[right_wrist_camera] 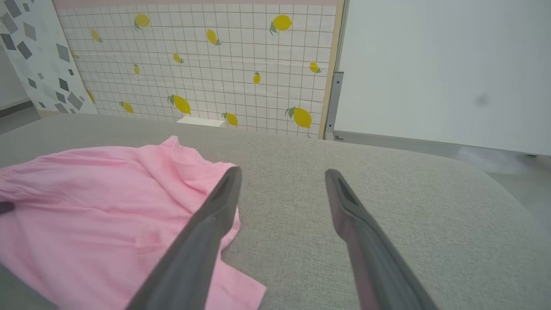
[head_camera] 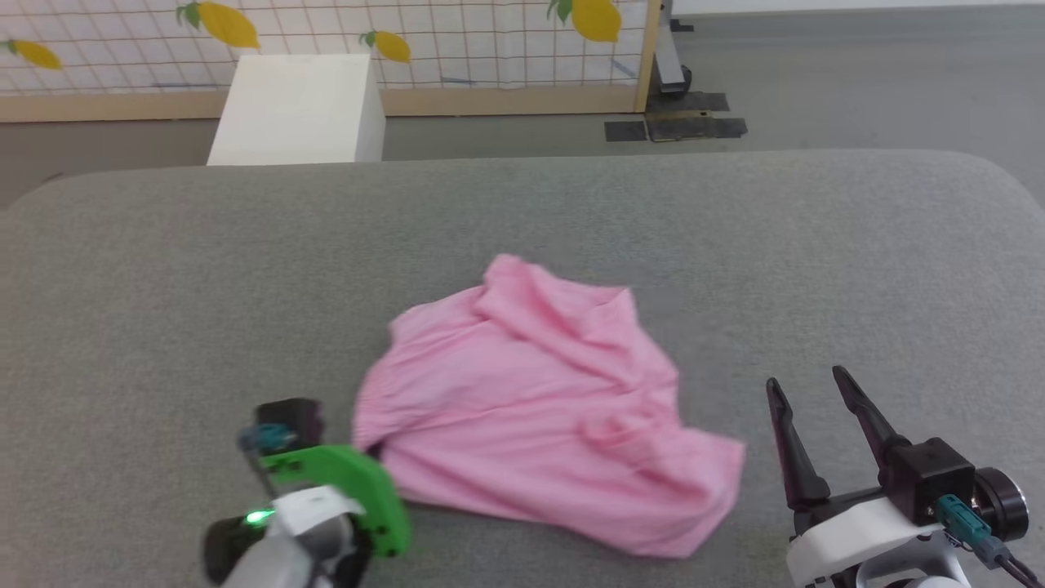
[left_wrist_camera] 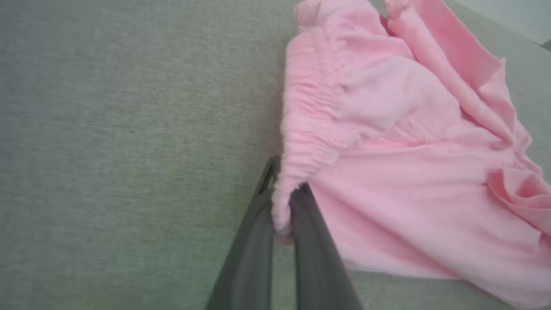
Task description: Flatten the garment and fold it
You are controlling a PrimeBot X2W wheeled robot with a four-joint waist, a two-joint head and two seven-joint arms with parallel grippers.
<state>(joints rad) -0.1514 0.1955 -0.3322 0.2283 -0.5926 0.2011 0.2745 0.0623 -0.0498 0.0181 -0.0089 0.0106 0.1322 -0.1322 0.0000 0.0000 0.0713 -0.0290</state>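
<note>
Light pink garment (head_camera: 539,408), wrinkled and bunched, near the middle of a grey padded surface (head_camera: 163,269), a little toward the near edge. Lies in a loose heap with folds and ridges running across it, one flap turned up at the far side, a thinner layer trailing out at the near right.

Gathered waistband (left_wrist_camera: 305,125) along the left edge of the heap, puckered and curving, seen close in the left wrist view. Lower end of that waistband pinched between the two dark fingers of the left end effector (left_wrist_camera: 287,189). Clenched on the cloth, fingers nearly together with the pink gathers squeezed between them, tips a little above the padded surface. In the head view, same end effector at the lower left, its green bracket (head_camera: 351,482) just beside the garment's left edge, fingers mostly hidden there.

Right end effector (head_camera: 806,380) at the lower right, released, fingers spread wide and holding nothing. Sits just beside the garment's right edge, apart from it as far as the head view tells. In the right wrist view, one finger of the pair overlapping the pink hem in the picture, contact impossible to tell; the other over bare grey fabric.

Beyond the padded surface, grey floor (head_camera: 857,82), a white box (head_camera: 298,110) standing close behind the far edge, and a lemon-print panel (head_camera: 490,41) with a grid pattern on a wooden base.
</note>
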